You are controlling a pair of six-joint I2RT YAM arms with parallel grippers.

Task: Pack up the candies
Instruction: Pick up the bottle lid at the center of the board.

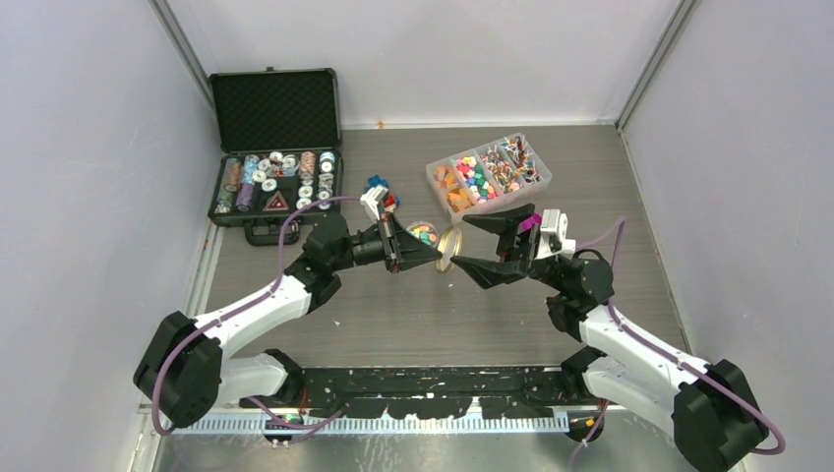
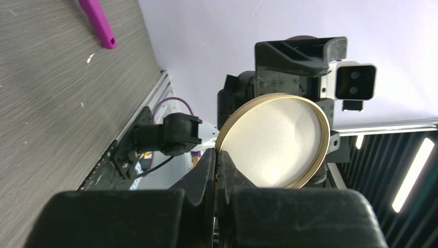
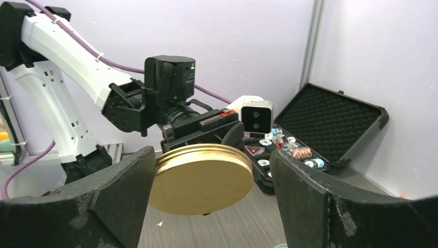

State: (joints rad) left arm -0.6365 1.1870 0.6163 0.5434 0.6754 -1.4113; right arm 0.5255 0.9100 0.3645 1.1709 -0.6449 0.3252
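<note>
Candies point(image 1: 489, 174), small and multicoloured, fill a clear divided tray point(image 1: 543, 177) at the back right. More candies lie in a small round jar point(image 1: 424, 234) beside my left wrist. My left gripper point(image 1: 438, 261) is shut on the rim of a gold screw lid point(image 1: 450, 251) and holds it on edge above the table. The left wrist view shows its jaws point(image 2: 217, 160) pinching the lid point(image 2: 279, 139), pale inside facing the camera. My right gripper point(image 1: 470, 243) is open, with one finger on each side of the lid point(image 3: 201, 183) and not touching it point(image 3: 212, 160).
An open black case point(image 1: 275, 108) with spool-like discs point(image 1: 275, 177) stands at the back left. A blue-and-red toy figure point(image 1: 379, 187) lies behind my left wrist. A magenta stick point(image 2: 98, 23) lies on the wood-grain table point(image 1: 393, 315). Grey walls enclose three sides.
</note>
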